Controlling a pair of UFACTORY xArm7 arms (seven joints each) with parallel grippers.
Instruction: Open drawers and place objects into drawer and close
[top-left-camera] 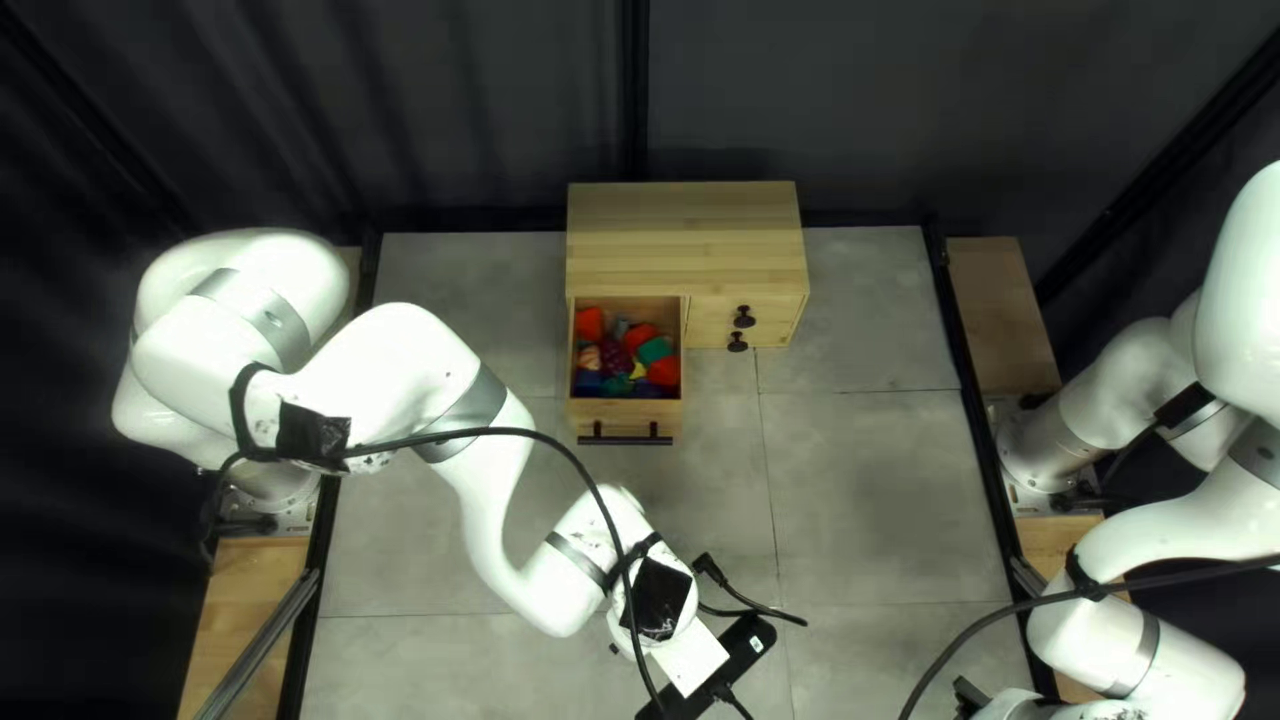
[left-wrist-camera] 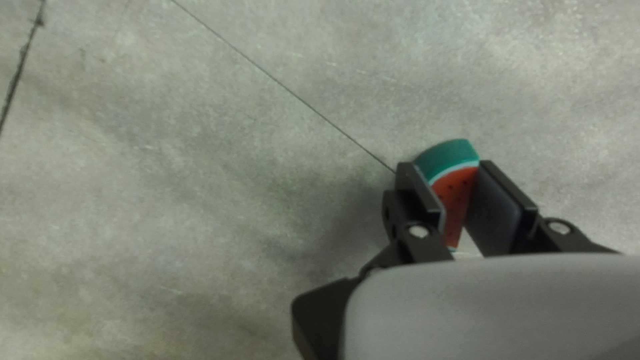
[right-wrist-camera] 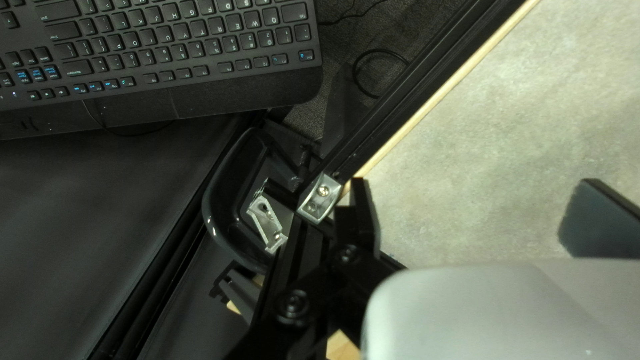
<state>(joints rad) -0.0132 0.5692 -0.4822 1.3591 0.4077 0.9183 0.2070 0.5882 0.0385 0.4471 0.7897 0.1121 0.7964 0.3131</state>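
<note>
Left wrist view: left hand [top-left-camera: 690,656] pinches watermelon-slice toy [left-wrist-camera: 456,193]. Right hand [top-left-camera: 1011,707] spread wide. Drawer [top-left-camera: 627,415] stands open, coloured toys [top-left-camera: 618,356] inside.

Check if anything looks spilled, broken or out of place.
Nothing visibly spilled or broken. The drawer is pulled out, but that suits the task, and the toy watermelon slice is held in my left gripper.

Print is noted on a black keyboard [right-wrist-camera: 220,93], ahead of the right hand [top-left-camera: 974,694] and off to one side. Its keys [right-wrist-camera: 252,22] bear pale single letters and digits. Small blue markings [right-wrist-camera: 96,87] stand on several keys toward the keyboard edge nearer the hand; these are too small to read.
</note>
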